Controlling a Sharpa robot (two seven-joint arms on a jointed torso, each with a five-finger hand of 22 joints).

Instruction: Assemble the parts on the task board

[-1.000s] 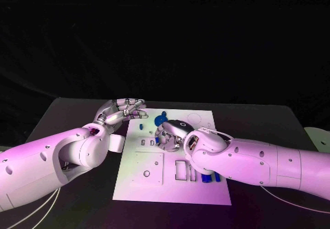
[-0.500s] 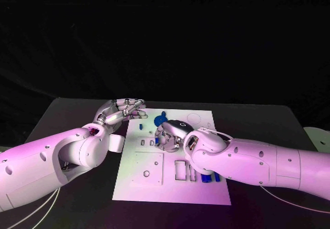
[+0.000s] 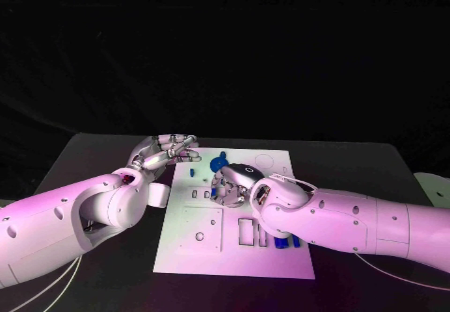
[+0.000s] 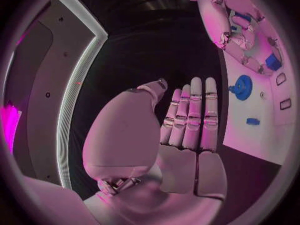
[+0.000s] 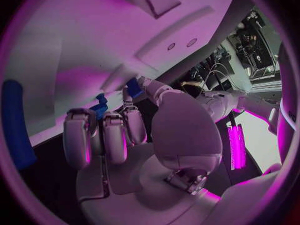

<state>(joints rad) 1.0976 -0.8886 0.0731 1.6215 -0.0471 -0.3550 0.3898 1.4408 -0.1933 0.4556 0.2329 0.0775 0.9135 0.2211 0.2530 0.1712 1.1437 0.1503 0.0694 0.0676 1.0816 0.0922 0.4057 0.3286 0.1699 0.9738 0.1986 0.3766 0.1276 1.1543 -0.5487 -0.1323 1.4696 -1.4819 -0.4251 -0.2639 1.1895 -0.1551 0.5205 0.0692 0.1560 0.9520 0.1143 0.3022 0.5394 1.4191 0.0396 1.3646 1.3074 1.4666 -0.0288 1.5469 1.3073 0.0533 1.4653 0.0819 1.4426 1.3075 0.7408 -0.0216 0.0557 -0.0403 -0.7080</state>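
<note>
The white task board [image 3: 206, 250] lies in the middle of the table. My right hand [image 3: 235, 184] hovers low over its far half, fingers curled down; thumb and a finger pinch a small blue part [image 5: 133, 87], which also shows as a blue block [image 4: 273, 61] in that hand [image 4: 240, 27]. A round blue part [image 3: 220, 161] sits on the board just beyond it, with a small blue piece [image 3: 191, 172] to its left. My left hand [image 3: 169, 151] hangs above the board's far left corner, its fingers [image 4: 190, 115] straight and together, holding nothing.
Blue cylinders [image 3: 284, 242] lie on the board's right side beside my right forearm. Rectangular slots [image 3: 246, 232] and small holes mark the board's near half. A white object [image 3: 433, 185] sits at the table's right edge.
My right hand has stayed where it was over the board. The left hand has stayed where it was.
</note>
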